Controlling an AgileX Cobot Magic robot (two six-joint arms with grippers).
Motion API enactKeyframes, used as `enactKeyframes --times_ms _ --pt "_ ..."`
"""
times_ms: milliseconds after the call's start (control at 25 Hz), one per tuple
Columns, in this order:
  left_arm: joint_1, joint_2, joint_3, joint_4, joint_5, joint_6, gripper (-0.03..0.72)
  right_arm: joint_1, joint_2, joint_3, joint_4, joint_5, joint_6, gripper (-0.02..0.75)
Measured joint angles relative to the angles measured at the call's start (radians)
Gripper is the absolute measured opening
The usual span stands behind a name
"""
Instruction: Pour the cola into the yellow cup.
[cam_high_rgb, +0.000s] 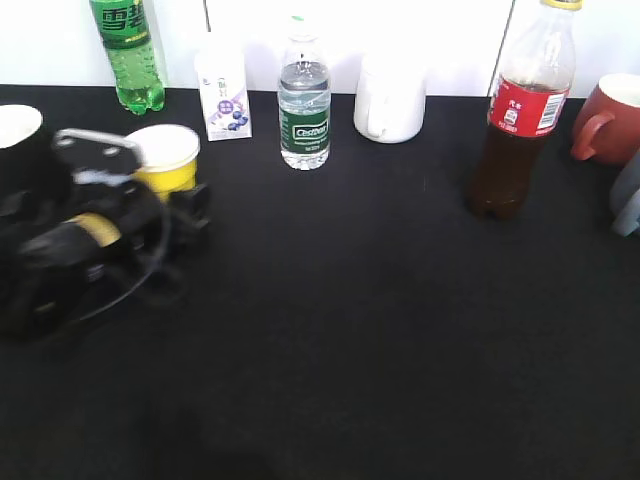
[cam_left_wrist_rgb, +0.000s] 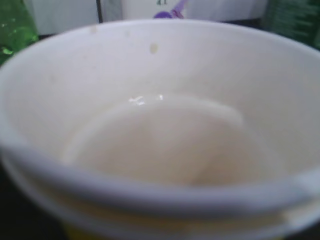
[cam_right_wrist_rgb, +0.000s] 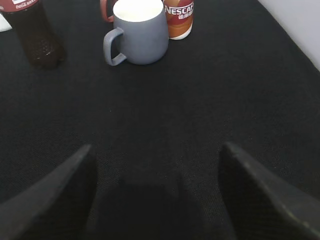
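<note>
So, step in hand: by my reading, the left arm is taking hold of the yellow cup so it can be brought toward the cola; nothing is poured yet, since the cup's white inside shows only a few drops in the left wrist view.
Table (cam_high_rgb: 330, 330): black cloth, with open room in the middle between cup and cola, which looks the safest place to pour.
Cola (cam_high_rgb: 520, 110): stands upright at the far right, yellow cap on, dark liquid filling roughly the lower half; well apart from the cup.
Left gripper (cam_high_rgb: 185, 200): low at the left, right against the cup's near side; its fingers are closed on the cup, and the wrist camera is filled by the rim.
Right gripper (cam_right_wrist_rgb: 155, 195): spread wide, holding nothing, hovering over bare cloth with the cola far to its left.
Grey mug (cam_right_wrist_rgb: 137, 32): just right of the cola, so approach the bottle from the near side.
Yellow cup (cam_high_rgb: 165, 158): upright at the far left, mouth up.
Advice: grip the cup low and keep it level; the cap must come off before tilting.
</note>
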Motion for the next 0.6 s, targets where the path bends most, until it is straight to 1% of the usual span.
enactKeyframes --times_ms 40,80,120,160,200,280,360,400,520,600 --pt "0.0 -0.066 0.05 0.022 0.001 -0.001 0.437 0.0 0.0 0.0 0.0 0.0 0.0 0.573" --pt "0.0 -0.135 0.103 0.068 0.001 -0.005 0.437 0.0 0.0 0.0 0.0 0.0 0.0 0.573" --pt "0.0 -0.211 0.142 0.122 0.005 -0.024 0.437 0.0 0.0 0.0 0.0 0.0 0.0 0.573" --pt "0.0 -0.272 0.169 0.178 0.025 -0.067 0.437 0.0 0.0 0.0 0.0 -0.001 0.0 0.573" --pt "0.0 -0.322 0.178 0.269 0.052 -0.115 0.437 0.0 0.0 0.0 0.0 -0.001 0.0 0.573" --pt "0.0 -0.363 0.178 0.496 0.061 -0.231 0.436 0.0 0.0 0.0 0.0 -0.001 0.0 0.573" --pt "0.0 -0.365 0.178 0.676 0.053 -0.325 0.436 0.0 0.0 0.0 0.0 -0.001 0.0 0.573" --pt "0.0 -0.365 0.178 0.755 0.038 -0.352 0.436 0.0 0.0 0.0 0.0 -0.001 0.0 0.573" --pt "-0.001 -0.365 0.178 0.886 0.003 -0.397 0.436 0.0 0.0 0.0 0.0 -0.001 0.0 0.573" --pt "-0.024 -0.365 0.178 0.905 0.002 -0.401 0.436 0.0 0.0 0.0 0.0 -0.001 0.0 0.573"
